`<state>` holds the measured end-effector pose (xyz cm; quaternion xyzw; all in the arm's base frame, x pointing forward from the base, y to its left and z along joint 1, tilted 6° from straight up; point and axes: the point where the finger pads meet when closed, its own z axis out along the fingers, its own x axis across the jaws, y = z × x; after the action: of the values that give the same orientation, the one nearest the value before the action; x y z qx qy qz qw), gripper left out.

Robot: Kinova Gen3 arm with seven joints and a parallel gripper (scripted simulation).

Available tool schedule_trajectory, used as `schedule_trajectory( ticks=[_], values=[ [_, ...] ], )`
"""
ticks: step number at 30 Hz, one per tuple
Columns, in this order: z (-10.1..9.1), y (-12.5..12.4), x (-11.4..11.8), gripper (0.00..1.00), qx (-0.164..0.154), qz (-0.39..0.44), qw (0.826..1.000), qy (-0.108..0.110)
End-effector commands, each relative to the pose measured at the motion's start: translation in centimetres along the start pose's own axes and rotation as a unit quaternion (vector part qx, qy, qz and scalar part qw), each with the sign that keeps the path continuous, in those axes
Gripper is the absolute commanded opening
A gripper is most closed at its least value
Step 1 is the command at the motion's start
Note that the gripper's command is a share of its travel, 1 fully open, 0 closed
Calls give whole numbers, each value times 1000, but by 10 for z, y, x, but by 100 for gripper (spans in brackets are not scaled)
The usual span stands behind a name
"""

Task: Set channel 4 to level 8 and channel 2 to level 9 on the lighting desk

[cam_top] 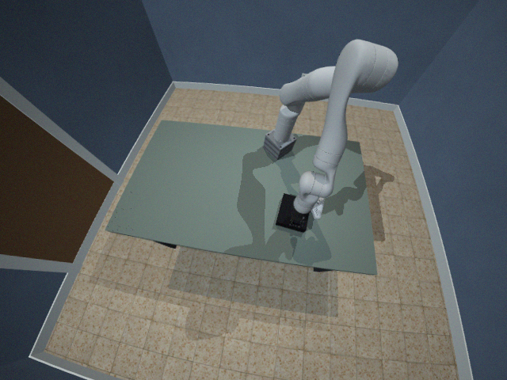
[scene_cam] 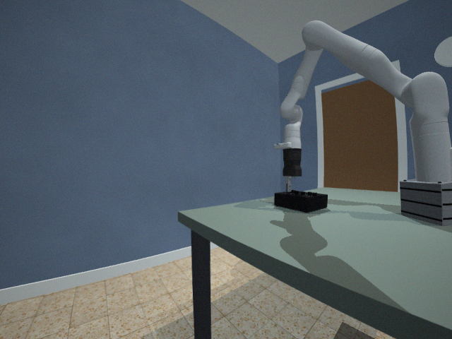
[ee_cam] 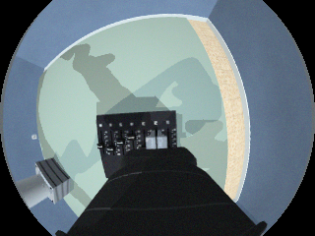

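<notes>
We begin at the left of the wrist view, where the arm's base (cam_top: 272,152) (scene_cam: 419,211) (ee_cam: 61,189) stands on the green table (cam_top: 196,176) (scene_cam: 364,248) (ee_cam: 64,108), well apart from our pincer (scene_cam: 288,190) (ee_cam: 156,136). Moving right, we reach the lighting desk (cam_top: 286,208) (scene_cam: 292,202) (ee_cam: 125,118), a black box lying on the table directly beneath the pincer, its control face turned up. On the part of it to the left of the pincer, we see several dark fader caps standing at differing heights along their slots: one at the far left edge (ee_cam: 100,146), then a lower one (ee_cam: 110,149), then one a little higher (ee_cam: 120,143), and nearest us the highest of these four (ee_cam: 131,138). We cannot read their levels against the small white marks.

Next comes the pincer itself, pointing down with its pale fingertips at the desk's top, over its right-hand part. We have it clenched, fingers together, with nothing grasped between them. Whether the tips touch a cap, we cannot tell, since they and the dark gripper body hide what lies below. Just right of the pincer, we see another column of white scale marks (ee_cam: 174,138) near the desk's right edge.
</notes>
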<state>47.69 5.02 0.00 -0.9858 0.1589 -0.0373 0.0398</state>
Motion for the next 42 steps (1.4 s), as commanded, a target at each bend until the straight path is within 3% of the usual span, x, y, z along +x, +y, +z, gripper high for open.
schedule_trajectory(
  ticks=[1,42],
  values=[
    [0,0,0,0,0,0,1000,0],
    [0,11,0,0,0,0,1000,0]
  ],
)
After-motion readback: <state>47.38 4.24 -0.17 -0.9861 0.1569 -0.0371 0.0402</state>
